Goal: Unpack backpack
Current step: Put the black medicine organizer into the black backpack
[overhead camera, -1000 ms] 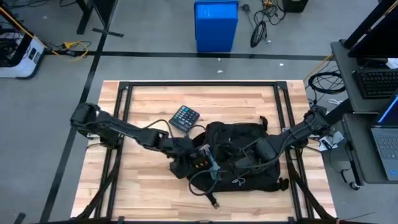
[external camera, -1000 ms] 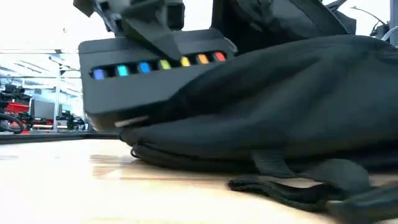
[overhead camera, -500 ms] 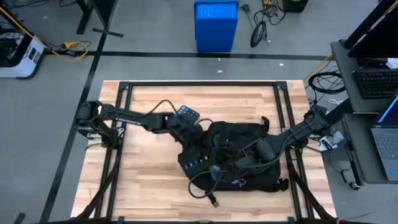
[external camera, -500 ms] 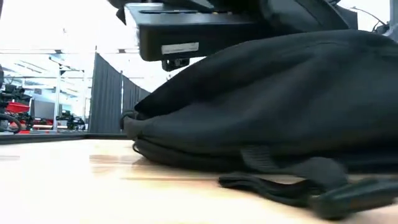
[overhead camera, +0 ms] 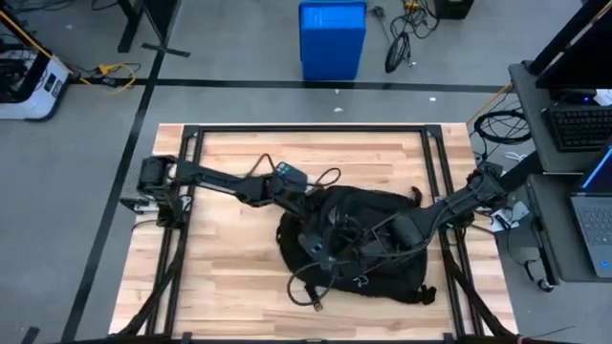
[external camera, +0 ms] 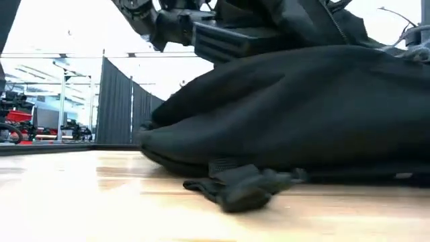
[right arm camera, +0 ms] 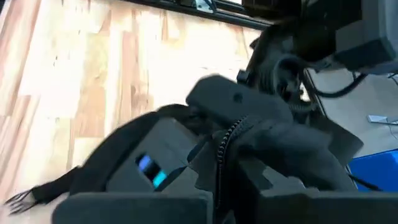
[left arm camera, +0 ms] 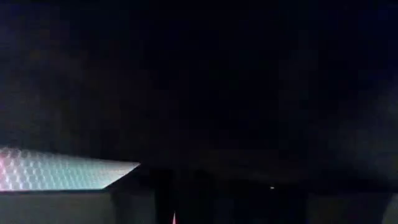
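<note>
The backpack (overhead camera: 368, 244) lies on the table (overhead camera: 220, 277). The left gripper (overhead camera: 311, 239) reaches into its left side, the right gripper (overhead camera: 368, 250) rests on top. I cannot tell how either pair of jaws stands.

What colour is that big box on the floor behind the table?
Blue. The box shows best in the high view.

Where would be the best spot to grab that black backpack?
Probably the loose strap trailing off the backpack onto bare table, approached from above: it is thin, lies free, and is clear of the left end effector and right end effector at the bag's opening.
</note>
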Motion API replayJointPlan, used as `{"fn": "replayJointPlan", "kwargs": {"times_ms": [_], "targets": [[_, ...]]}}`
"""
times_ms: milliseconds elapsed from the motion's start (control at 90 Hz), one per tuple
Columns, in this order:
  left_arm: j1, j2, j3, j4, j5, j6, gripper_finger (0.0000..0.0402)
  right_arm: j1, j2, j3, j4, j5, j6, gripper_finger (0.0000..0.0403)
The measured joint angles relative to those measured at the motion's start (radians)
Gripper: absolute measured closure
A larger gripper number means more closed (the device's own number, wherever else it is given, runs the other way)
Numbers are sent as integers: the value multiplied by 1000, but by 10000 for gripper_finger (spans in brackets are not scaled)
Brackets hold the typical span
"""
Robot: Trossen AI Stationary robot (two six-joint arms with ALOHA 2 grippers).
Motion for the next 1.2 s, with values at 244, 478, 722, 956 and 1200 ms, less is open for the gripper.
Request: {"fn": "replayJointPlan", "kwargs": {"times_ms": [244, 478, 722, 956, 1200], "targets": [[-14, 98, 28, 77, -86, 94, 181, -5, 10, -2, -29, -77, -3, 399], [-12, 115, 28, 127, -79, 91, 135, -6, 10, -2, -26, -84, -14, 399], [20, 5, 27, 44, 69, 86, 129, -9, 8, 6, 9, -58, -15, 399], [65, -201, 30, -475, 25, 353, 129, -9, 10, 4, 8, -74, -15, 399], [17, -375, 30, -1061, -199, 535, 128, -8, 10, 2, 9, -78, -14, 399]]}}
